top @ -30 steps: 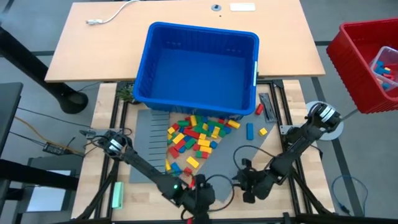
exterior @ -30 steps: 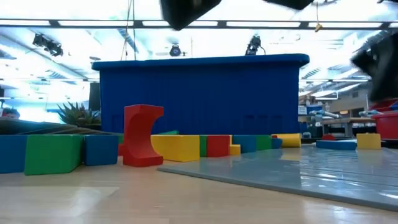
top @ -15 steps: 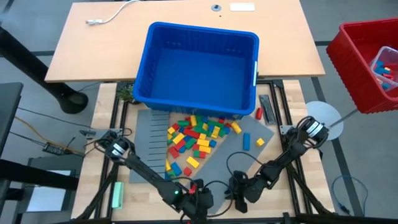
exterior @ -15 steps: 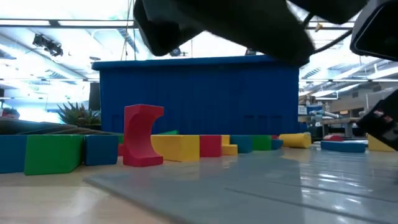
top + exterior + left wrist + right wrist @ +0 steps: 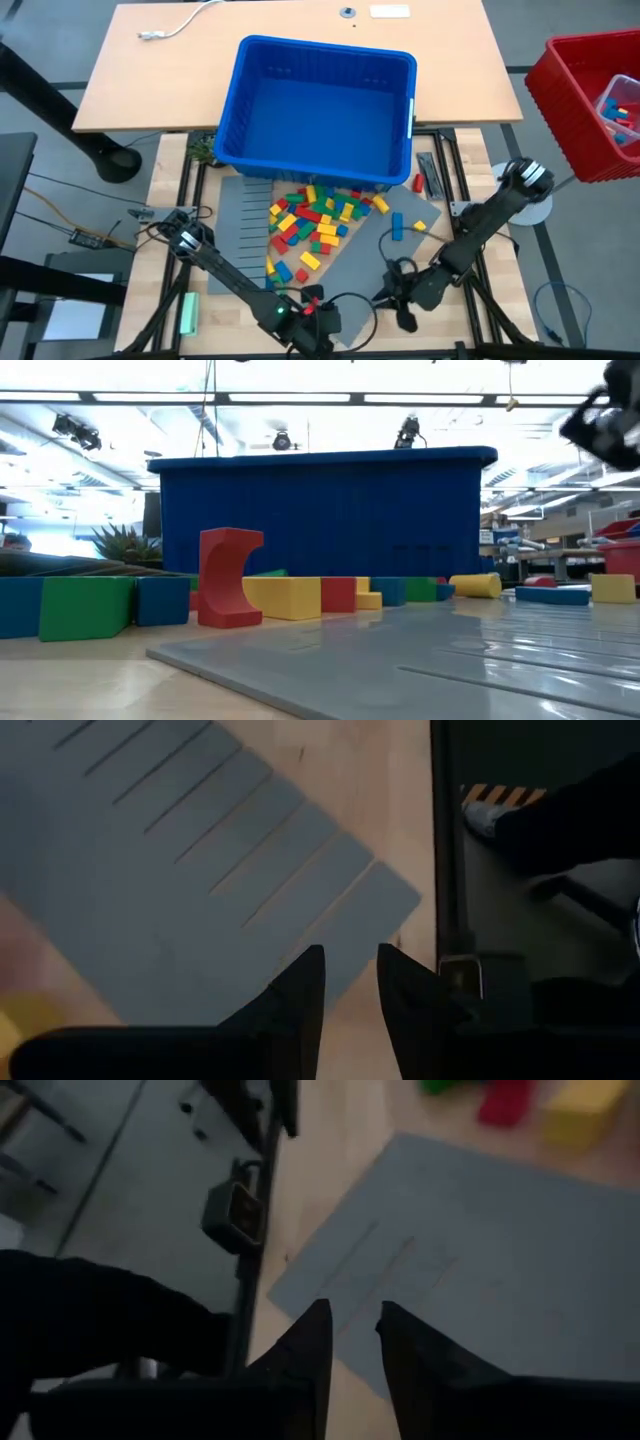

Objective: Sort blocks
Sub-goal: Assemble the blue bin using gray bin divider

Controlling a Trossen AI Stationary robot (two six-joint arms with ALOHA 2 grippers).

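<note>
A heap of red, yellow, green and blue blocks (image 5: 315, 222) lies between two flat grey ridged panels (image 5: 240, 215) (image 5: 385, 250) in front of the blue bin (image 5: 232, 100). One blue block (image 5: 397, 225) and one yellow block (image 5: 420, 226) lie apart on the right panel. My left gripper (image 5: 318, 318) (image 5: 350, 970) hangs near the table's front edge over a panel corner (image 5: 390, 900), narrowly open and holding nothing. My right gripper (image 5: 400, 300) (image 5: 353, 1325) hangs over the right panel's near corner (image 5: 300, 1285), also narrowly open and holding nothing.
A red block (image 5: 417, 181) lies beside the bin's right corner. A pale green bar (image 5: 189, 313) lies at the near left. A red bin (image 5: 570, 80) stands beyond the table's right side. In the low view a red arched block (image 5: 228, 578) stands before the row of blocks.
The right grey panel has slid and turned toward the near edge, carrying the lone blue and yellow blocks with it. Both grippers dipped low over the panel, then rose again. My right gripper swung left, then back toward the right.
</note>
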